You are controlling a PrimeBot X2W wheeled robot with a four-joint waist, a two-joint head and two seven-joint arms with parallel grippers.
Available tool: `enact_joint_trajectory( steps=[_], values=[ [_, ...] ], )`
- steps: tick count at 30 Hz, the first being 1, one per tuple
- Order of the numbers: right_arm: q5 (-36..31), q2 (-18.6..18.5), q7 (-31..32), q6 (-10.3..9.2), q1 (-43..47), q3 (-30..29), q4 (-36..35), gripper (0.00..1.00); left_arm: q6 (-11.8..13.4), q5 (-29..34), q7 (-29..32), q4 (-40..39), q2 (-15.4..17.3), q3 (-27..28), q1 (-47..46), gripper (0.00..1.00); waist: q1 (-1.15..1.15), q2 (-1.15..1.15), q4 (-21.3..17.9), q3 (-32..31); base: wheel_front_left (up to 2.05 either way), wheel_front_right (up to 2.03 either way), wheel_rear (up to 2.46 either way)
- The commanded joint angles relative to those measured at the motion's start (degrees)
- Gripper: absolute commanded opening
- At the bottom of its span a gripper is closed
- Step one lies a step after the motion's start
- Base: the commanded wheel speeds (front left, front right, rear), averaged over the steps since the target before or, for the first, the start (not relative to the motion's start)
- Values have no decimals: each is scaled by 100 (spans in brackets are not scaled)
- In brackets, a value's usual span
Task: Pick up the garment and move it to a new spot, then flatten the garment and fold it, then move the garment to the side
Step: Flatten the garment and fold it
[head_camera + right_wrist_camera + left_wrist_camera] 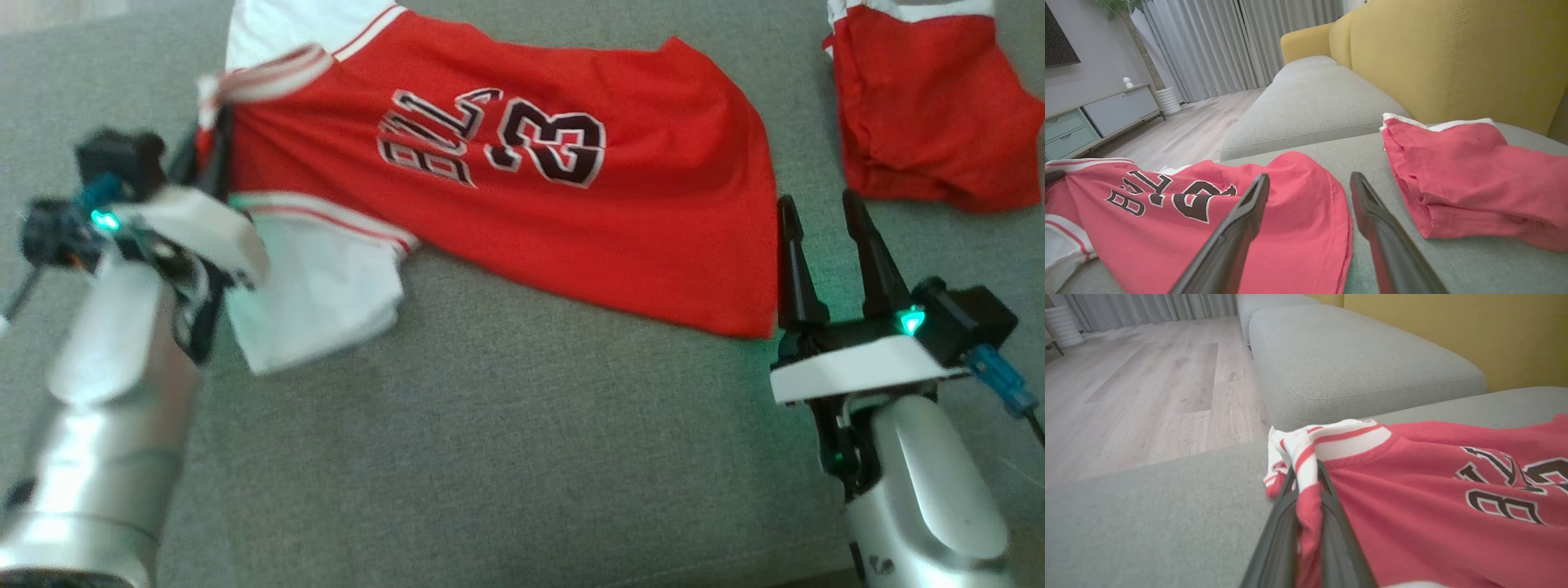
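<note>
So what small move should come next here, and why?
Probably shift the right gripper slightly left onto the hem of the jersey and close. The left gripper is shut on the striped trim, while the right stands open beside the hem, holding nothing; lifting it likely needs both ends held.

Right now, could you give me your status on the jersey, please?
Left gripper shut on jersey, at striped trim. Right gripper open beside hem. Second red garment apart, far right.

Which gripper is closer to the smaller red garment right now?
Right. The right gripper stands open just short of the smaller red garment; the left gripper is far across the jersey, shut on its striped edge.
</note>
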Motion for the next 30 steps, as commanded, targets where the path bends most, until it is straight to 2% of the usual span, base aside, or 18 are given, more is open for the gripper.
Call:
enact_joint_trajectory(
  steps=[1,7,8,9,15,21,30],
  values=[
    [-52,37,-62,-5,-181,158,-192,100,-19,54,21,-102,315,137,-328,0,-1,0,-32,53,0,0,0],
    [-47,43,-62,-5,-312,245,-174,100,-93,111,135,237,520,-98,-896,0,-1,0,-67,160,0,0,0],
    [-50,44,-62,-5,-320,262,-167,100,-97,127,144,313,539,-140,-936,60,-1,0,-68,166,0,0,0],
    [-55,45,-62,-5,-328,278,-159,100,-102,118,141,386,541,-169,-957,100,-1,0,-69,168,0,0,0],
    [-70,49,-62,-5,-302,295,-155,100,-112,-17,-374,596,455,-173,-828,100,-1,0,31,63,0,0,0],
    [-111,41,-62,-5,-134,228,-118,100,-102,-260,-1049,453,225,-34,-365,100,-1,0,286,-241,0,0,0],
    [-95,-9,-62,-5,311,69,8,100,68,-505,-1250,-642,-233,294,973,100,-1,0,748,-845,0,0,0]
  ],
)
